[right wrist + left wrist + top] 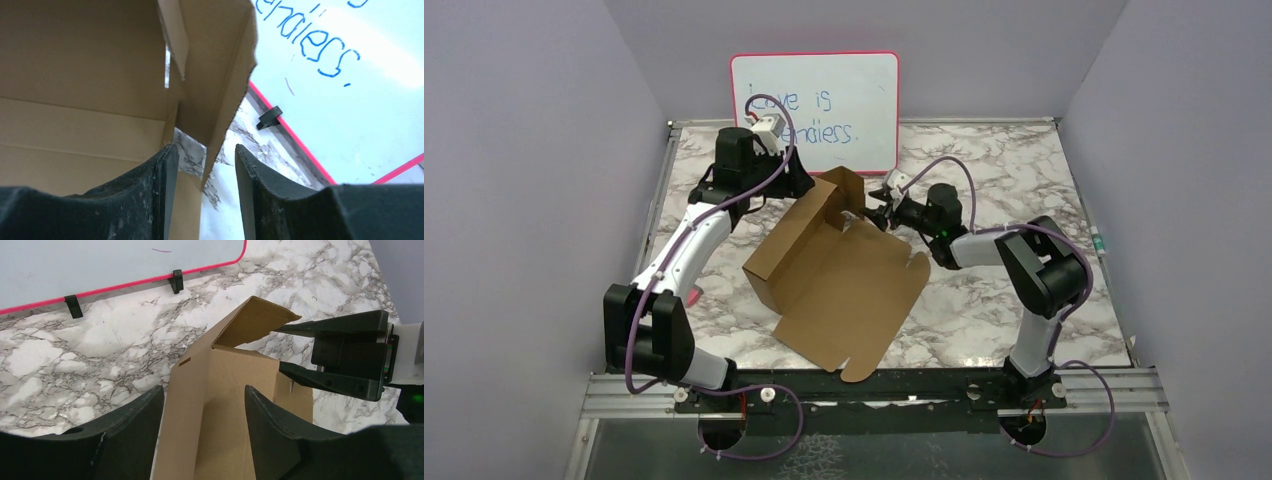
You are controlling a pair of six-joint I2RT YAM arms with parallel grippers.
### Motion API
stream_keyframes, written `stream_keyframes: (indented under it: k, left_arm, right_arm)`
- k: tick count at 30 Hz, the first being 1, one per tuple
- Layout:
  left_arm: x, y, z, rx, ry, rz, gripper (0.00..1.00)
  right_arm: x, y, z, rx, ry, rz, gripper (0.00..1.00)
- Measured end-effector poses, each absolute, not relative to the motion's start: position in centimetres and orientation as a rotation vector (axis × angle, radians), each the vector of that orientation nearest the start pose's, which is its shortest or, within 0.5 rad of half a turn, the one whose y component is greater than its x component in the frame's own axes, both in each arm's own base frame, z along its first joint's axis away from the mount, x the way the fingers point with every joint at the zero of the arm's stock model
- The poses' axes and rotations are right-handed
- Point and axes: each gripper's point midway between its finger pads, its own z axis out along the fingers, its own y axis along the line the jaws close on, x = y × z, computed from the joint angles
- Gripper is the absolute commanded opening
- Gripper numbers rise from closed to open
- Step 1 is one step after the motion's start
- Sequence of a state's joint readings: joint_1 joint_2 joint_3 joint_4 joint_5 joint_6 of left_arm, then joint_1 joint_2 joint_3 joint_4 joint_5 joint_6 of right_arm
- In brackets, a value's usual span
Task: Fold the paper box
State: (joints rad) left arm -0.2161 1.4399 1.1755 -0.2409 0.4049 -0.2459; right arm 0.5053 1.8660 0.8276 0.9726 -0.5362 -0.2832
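Note:
The paper box [844, 290] is plain brown cardboard, lying partly folded in the middle of the marble table, with its far wall and a corner flap [844, 190] raised. My left gripper [809, 185] is at the far left of that raised wall. In the left wrist view its jaws [204, 405] stand open astride the upright cardboard [235, 390]. My right gripper [871, 212] is at the far right corner. Its jaws [202, 165] are open, with the flap's edge [220, 135] hanging between them and a gap on each side. The right gripper's fingers [330, 380] also show in the left wrist view.
A pink-framed whiteboard [814, 100] with blue writing leans against the back wall just behind the box. Purple walls close in the table [1024, 310] at the left, right and back. The box's near flap [859, 365] reaches the table's front edge.

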Motion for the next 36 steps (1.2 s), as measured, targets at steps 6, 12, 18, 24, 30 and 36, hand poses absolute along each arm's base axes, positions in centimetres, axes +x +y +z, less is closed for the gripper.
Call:
stream_keyframes:
  k: [6,12,18,24,30,36]
  left_arm:
    - [39.5,-17.2,22.0,0.222,2.096,-0.752,0.62]
    - [39.4,-18.1,20.8,0.222,2.130,-0.824,0.62]
    - [39.1,-18.4,20.5,0.227,2.135,-0.859,0.62]
    - [39.1,-18.7,20.2,0.222,2.143,-0.882,0.59]
    - [39.1,-18.8,20.3,0.218,2.140,-0.889,0.55]
    - [39.2,-18.8,20.3,0.210,2.140,-0.893,0.53]
  right_arm:
    - [40.5,30.8,13.6,-1.006,1.314,0.614,0.50]
    - [41.1,31.2,14.2,-0.984,1.305,0.630,0.44]
    - [42.1,31.9,14.9,-0.947,1.289,0.650,0.30]
    - [42.3,32.0,14.5,-0.945,1.299,0.657,0.06]
    - [40.9,31.4,14.1,-0.927,1.316,0.644,0.01]
    - [38.0,31.4,14.7,-0.896,1.333,0.596,0.01]
